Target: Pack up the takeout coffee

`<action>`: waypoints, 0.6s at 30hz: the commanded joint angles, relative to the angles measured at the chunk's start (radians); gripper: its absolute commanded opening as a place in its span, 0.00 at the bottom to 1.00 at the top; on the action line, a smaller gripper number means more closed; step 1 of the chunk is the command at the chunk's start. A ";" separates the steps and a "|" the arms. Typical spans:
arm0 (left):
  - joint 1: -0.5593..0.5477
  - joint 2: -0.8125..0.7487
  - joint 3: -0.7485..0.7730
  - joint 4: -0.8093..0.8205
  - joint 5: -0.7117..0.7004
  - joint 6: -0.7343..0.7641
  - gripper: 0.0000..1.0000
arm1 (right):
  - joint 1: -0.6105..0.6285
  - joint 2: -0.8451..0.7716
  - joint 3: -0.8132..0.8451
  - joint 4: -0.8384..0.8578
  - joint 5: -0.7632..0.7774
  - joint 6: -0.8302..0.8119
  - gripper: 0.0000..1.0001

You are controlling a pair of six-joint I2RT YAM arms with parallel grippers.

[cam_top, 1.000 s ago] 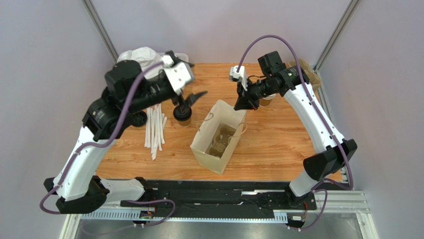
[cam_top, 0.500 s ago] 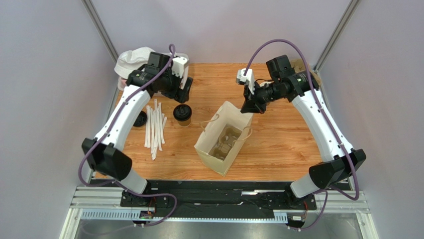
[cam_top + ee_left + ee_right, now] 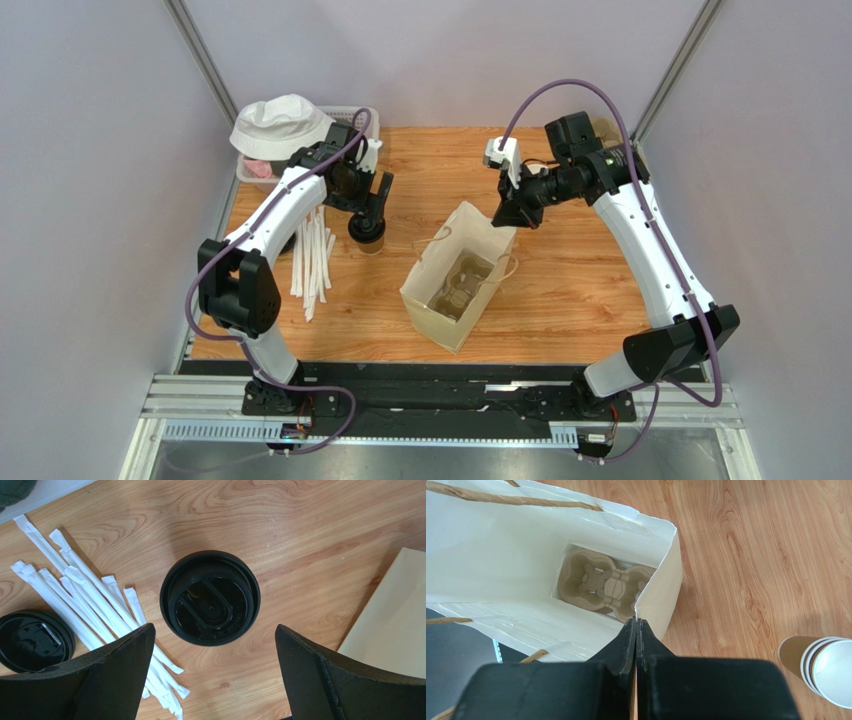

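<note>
The takeout coffee (image 3: 366, 228), a small tan cup with a black lid (image 3: 210, 604), stands upright on the wooden table, left of the paper bag (image 3: 455, 285). My left gripper (image 3: 368, 203) hovers right over it, open wide (image 3: 215, 630); the lid shows between and just beyond the two fingers, untouched. My right gripper (image 3: 503, 214) is shut on the far right rim of the bag (image 3: 501, 545), pinching the paper edge at its fingertips (image 3: 637, 621). The bag stands open, with a moulded pulp cup tray (image 3: 601, 585) at its bottom.
A bundle of wrapped white straws (image 3: 90, 595) lies left of the cup, with a loose black lid (image 3: 32, 640) beyond it. A white hat (image 3: 280, 122) covers a basket at the back left. Stacked paper cups (image 3: 821, 662) stand right of the bag.
My left arm has swung in and come down over the coffee cup, its jaws opening a little wider. My right gripper has drawn the bag's rim slightly to the right.
</note>
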 commanded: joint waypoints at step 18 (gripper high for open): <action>-0.015 0.064 -0.040 0.061 -0.081 -0.102 0.99 | -0.019 -0.028 0.003 -0.009 -0.006 -0.011 0.00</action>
